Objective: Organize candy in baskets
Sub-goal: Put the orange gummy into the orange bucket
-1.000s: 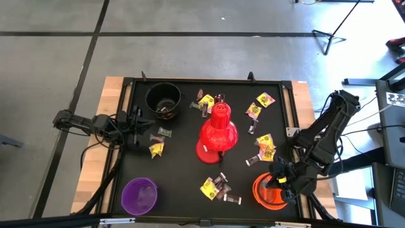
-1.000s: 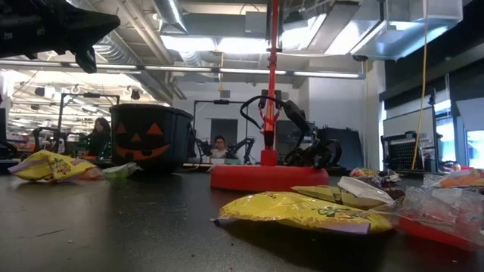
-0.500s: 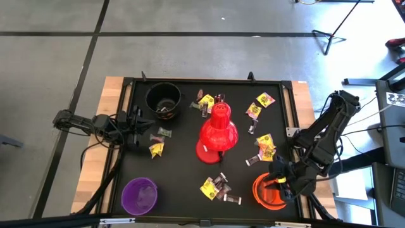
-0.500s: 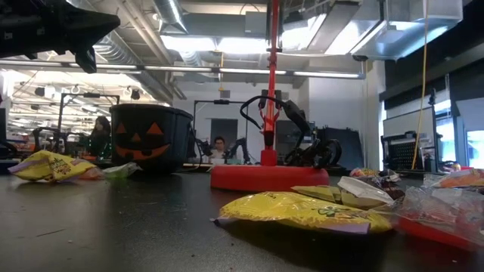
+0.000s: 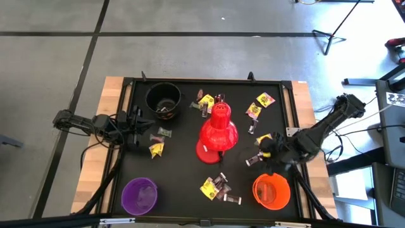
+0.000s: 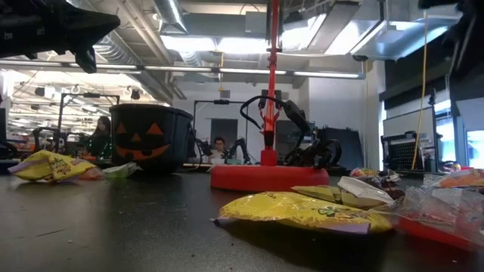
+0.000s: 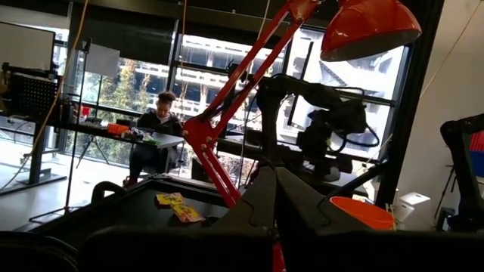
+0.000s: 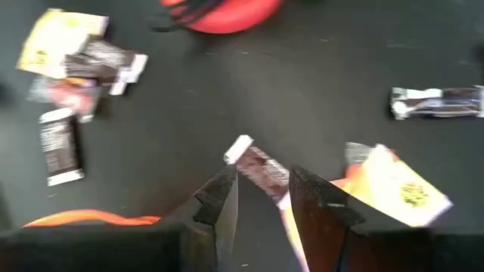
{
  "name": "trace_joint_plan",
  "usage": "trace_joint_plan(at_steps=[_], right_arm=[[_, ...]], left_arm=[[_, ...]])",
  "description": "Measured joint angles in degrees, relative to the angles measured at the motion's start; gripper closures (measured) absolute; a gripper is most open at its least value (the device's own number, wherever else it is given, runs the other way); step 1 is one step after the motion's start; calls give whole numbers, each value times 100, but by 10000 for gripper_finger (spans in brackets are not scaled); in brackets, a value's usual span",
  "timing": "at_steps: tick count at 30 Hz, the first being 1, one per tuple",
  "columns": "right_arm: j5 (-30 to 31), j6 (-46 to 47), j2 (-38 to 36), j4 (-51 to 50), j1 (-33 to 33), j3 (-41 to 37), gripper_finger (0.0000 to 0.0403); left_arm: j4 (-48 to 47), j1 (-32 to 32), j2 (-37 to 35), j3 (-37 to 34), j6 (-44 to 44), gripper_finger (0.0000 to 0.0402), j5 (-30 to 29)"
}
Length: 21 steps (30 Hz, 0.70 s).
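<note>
Hovering with jaws parted over a brown candy bar (image 8: 259, 164) at right centre, the right gripper (image 5: 264, 151) leaves most candy unsorted; left gripper (image 5: 140, 125) closed, idle

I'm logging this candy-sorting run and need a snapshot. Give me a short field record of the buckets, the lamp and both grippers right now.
black bucket: far left of the table
purple bucket: near left
orange bucket: near right
red lamp: table centre
right gripper: fingers parted, over a dark candy bar beside the yellow candy, nothing held
left gripper: shut, waiting at the left edge
</note>
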Motion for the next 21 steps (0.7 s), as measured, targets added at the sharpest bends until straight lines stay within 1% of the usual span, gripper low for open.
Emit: trace_joint_plan(at_steps=[8, 11, 15, 21], right_arm=[[-865, -619, 0, 229, -1162, -820, 285], [-1017, -782, 0, 385, -1555, -1169, 285], [-1225, -952, 0, 871, -2065, -1618, 285], [-1343, -1104, 0, 1440, -2556, -2219, 285]], left_arm=[[0, -1, 2, 0, 2, 401, 1], [0, 0, 0, 1, 0, 401, -2], [-2, -1, 1, 0, 1, 401, 0], [0, 1, 2, 2, 0, 401, 1]])
